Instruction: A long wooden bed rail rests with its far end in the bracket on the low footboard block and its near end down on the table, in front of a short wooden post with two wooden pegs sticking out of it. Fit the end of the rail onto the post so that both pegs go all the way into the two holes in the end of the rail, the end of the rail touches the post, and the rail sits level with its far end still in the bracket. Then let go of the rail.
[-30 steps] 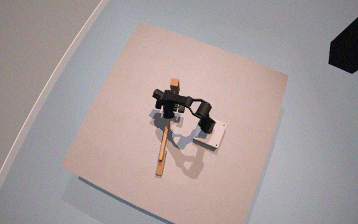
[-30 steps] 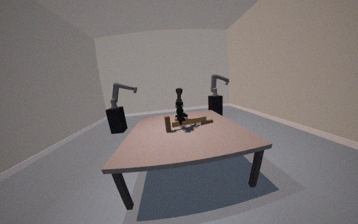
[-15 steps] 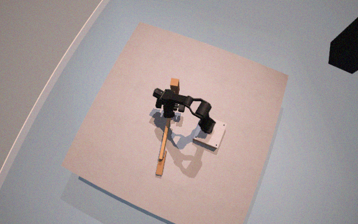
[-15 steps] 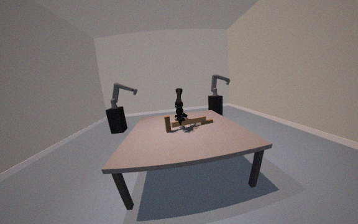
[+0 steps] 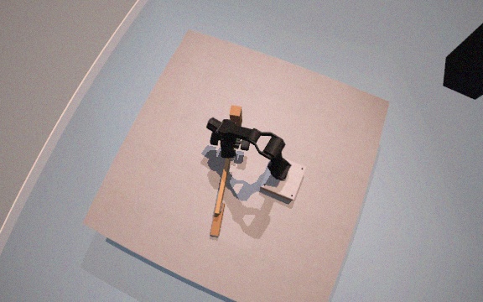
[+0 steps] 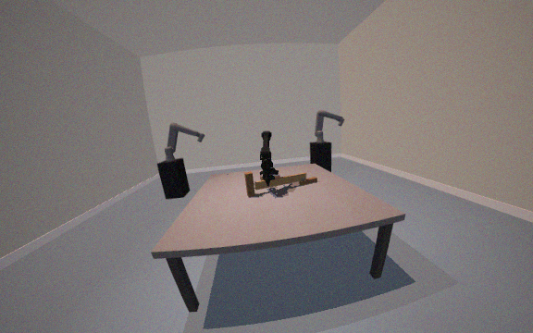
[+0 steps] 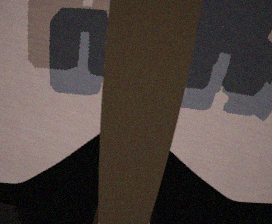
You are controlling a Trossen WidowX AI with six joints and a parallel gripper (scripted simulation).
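Note:
The long wooden rail (image 5: 221,189) (image 6: 285,179) (image 7: 149,83) runs from the low footboard block (image 5: 215,226) (image 6: 312,180) toward the short wooden post (image 5: 236,113) (image 6: 249,184). My gripper (image 5: 227,152) (image 6: 268,178) is shut on the rail near its post end and holds that end up off the table (image 5: 162,168) (image 6: 248,222). The far end rests at the footboard block. The rail's end is close to the post. The arm hides the pegs and the joint, so I cannot tell whether they touch. In the wrist view the rail is a dark bar down the middle.
The arm's white base plate (image 5: 293,184) sits on the table to the right of the rail. Black stands with camera arms (image 6: 173,178) (image 6: 320,154) stand on the floor behind the table; one black box (image 5: 476,63) shows in the top view.

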